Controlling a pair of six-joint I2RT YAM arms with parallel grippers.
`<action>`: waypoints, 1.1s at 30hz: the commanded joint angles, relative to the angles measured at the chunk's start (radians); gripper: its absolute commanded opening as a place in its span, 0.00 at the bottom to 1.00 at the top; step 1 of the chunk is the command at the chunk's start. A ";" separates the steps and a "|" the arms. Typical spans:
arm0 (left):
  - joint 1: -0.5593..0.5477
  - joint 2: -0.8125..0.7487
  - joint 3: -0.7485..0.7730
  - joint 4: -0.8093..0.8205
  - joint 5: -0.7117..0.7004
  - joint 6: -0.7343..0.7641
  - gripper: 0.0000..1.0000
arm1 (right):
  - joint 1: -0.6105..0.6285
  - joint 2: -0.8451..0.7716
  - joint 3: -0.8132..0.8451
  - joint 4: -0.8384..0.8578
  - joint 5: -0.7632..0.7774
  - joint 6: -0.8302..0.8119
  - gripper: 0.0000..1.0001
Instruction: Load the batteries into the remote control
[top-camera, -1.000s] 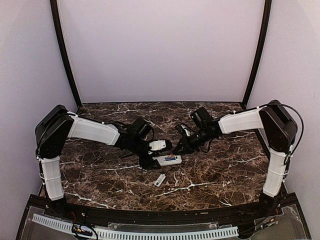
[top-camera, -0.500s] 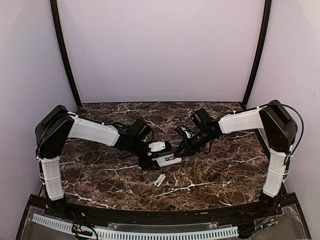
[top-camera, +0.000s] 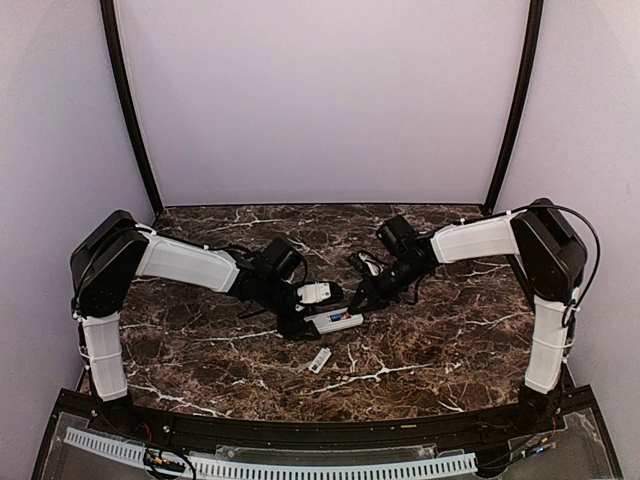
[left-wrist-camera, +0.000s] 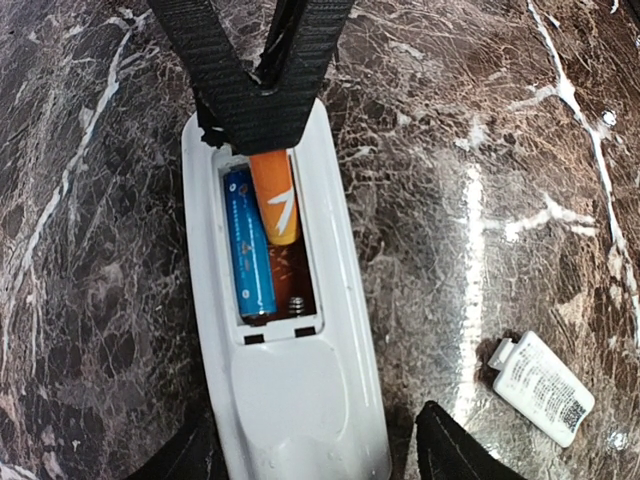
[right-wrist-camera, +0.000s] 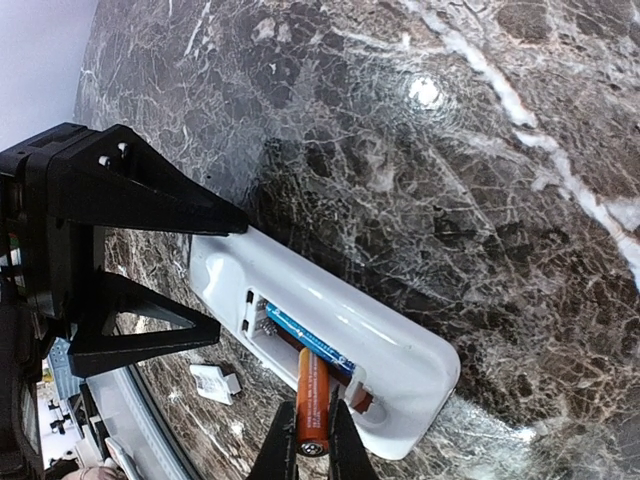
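Observation:
The remote control (top-camera: 335, 321) lies back-up on the marble table, its battery bay uncovered (left-wrist-camera: 290, 400) (right-wrist-camera: 390, 335). A blue battery (left-wrist-camera: 248, 245) (right-wrist-camera: 318, 347) sits flat in one slot. My right gripper (right-wrist-camera: 312, 405) (top-camera: 358, 300) is shut on an orange battery (right-wrist-camera: 313, 395) (left-wrist-camera: 277, 200), which tilts with its front end down in the second slot beside the blue one. My left gripper (left-wrist-camera: 315, 435) (top-camera: 300, 322) stands open astride the remote's other end. Its right finger (left-wrist-camera: 450, 450) is apart from the casing.
A small flat white loose piece (top-camera: 319, 360) (left-wrist-camera: 542, 385) lies on the table just in front of the remote. Lilac walls with two black posts (top-camera: 128, 110) enclose the table. A white slotted rail (top-camera: 270, 465) runs along the near edge.
My right gripper has edged left towards the remote with the orange battery. The left arm, the remote and the loose white piece have stayed put.

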 joint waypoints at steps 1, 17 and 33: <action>-0.001 -0.011 -0.014 -0.010 0.003 0.003 0.66 | 0.006 0.026 0.027 -0.017 0.020 -0.017 0.00; -0.001 -0.002 -0.031 0.043 0.073 -0.064 0.59 | 0.031 0.058 -0.033 0.087 -0.050 0.069 0.00; -0.001 0.009 -0.034 0.023 0.054 -0.049 0.56 | 0.035 0.039 0.010 0.015 0.016 0.030 0.18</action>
